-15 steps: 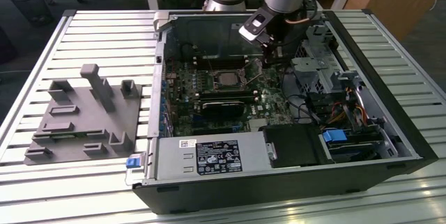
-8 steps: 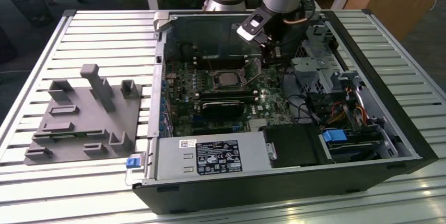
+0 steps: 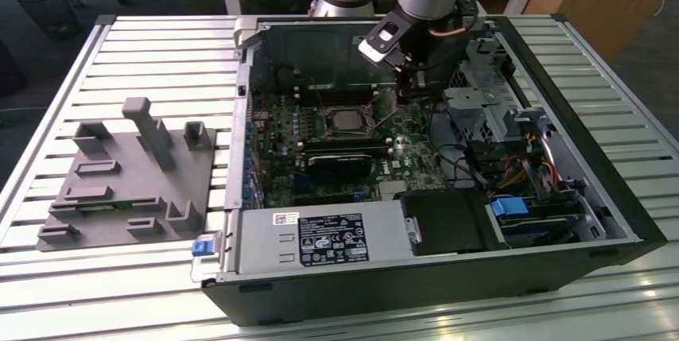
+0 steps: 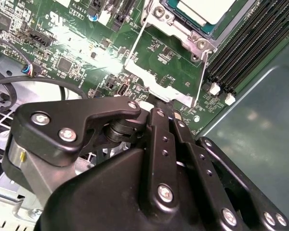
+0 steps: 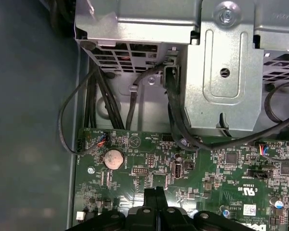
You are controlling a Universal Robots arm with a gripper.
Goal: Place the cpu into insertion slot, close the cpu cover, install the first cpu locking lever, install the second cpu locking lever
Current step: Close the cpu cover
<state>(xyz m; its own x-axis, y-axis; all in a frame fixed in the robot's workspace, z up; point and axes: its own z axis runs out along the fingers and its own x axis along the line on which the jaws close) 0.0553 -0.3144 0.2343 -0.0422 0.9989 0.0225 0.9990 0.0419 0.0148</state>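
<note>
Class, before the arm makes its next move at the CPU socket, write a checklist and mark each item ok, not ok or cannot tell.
1. cpu seated in the insertion slot: ok.
2. cpu cover lying flat around the chip: ok, as far as the second wrist view shows.
3. Wire locking levers hooked down: cannot tell.
4. gripper shut, its tips beside the cover's end: ok.
5. black cables apart from the gripper: ok.

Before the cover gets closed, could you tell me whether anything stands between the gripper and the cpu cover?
Nothing visible does: in the second wrist view the gripper sits right at the near edge of the cpu cover.
</note>
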